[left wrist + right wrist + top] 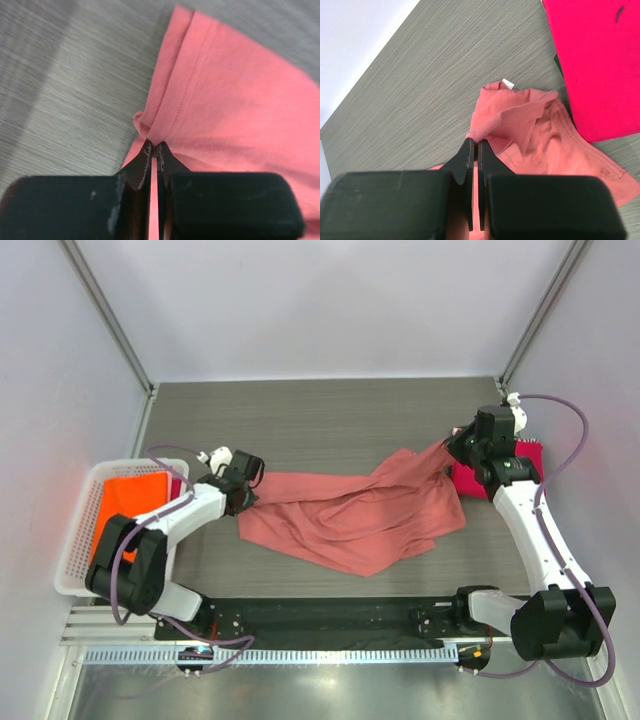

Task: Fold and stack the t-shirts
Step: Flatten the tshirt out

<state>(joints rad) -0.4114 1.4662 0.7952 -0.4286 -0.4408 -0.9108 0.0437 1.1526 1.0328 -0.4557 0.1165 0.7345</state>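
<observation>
The 2 fingers of the left gripper were pressed together on a small fold of the salmon-pink shirt, at its stitched hem. The 2 fingers of the right gripper were likewise clamped on a ribbed edge of the same shirt, apparently the collar, and a small white tag was seen just beyond them. Between the 2 grippers the shirt was spread out, rumpled, across the middle of the grey table. A magenta shirt was laid flat at the right side of the table, just beside the end pinched there. A bright orange shirt was seen inside a white basket at the table's left edge.
</observation>
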